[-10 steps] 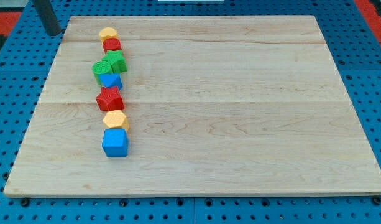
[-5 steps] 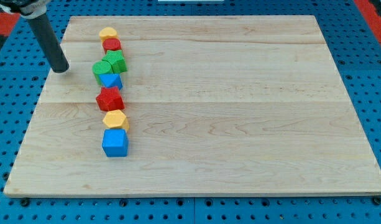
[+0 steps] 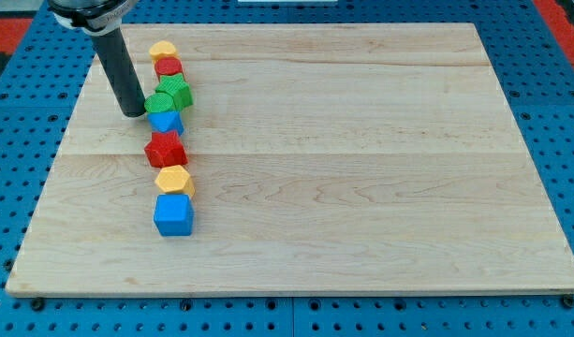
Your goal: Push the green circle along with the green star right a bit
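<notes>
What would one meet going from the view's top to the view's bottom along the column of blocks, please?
Yellow block → small red block → green star → green circle, my tip at its left → blue block → red star → yellow hexagon → blue cube.

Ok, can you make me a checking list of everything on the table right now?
Surface: wooden board lying on a blue pegboard.
Job's things: green circle and green star, touching, near the view's top left.
Clutter: in the same column, yellow block, red block, blue block, red star, yellow hexagon, blue cube.
Grippers: mine; my tip sits just left of the green circle, at its edge.
Cables: nothing seen.
Surroundings: red patches at the top corners.
</notes>
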Motion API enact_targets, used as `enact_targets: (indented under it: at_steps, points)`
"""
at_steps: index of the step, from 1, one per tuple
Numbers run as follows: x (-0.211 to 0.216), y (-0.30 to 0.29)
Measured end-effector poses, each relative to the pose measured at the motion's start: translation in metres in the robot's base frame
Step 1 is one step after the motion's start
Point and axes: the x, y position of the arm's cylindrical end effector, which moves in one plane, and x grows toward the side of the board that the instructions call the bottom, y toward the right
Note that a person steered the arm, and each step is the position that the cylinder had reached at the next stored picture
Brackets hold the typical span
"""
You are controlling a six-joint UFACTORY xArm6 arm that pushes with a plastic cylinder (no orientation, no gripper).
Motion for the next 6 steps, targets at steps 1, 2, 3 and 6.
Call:
enact_targets:
  at_steps: [1,2,3,6]
  points:
    - [0.0,0.0]
    - [0.0,0.002]
    - [0.0,0.01]
    - [0.002,-0.024]
